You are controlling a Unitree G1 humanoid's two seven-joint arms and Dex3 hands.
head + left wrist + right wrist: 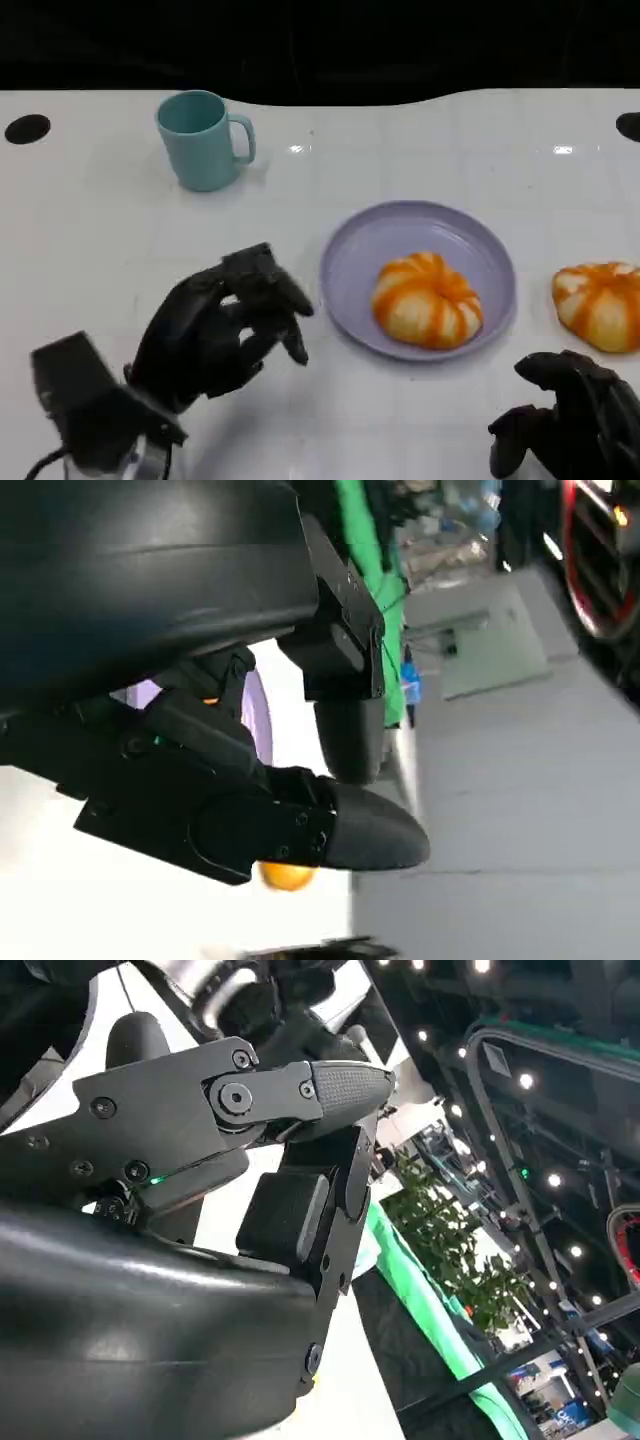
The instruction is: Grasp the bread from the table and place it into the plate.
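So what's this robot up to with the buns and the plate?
It is moving bread onto a purple plate. One orange-striped bun already sits in the plate, and a second bun lies on the white table just to the plate's right. The left hand hovers left of the plate, holding nothing, and the right hand is near the second bun, not touching it. A teal mug stands farther back.

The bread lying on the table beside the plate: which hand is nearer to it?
Right. The right hand is just below the bread; the left hand is left of the plate.
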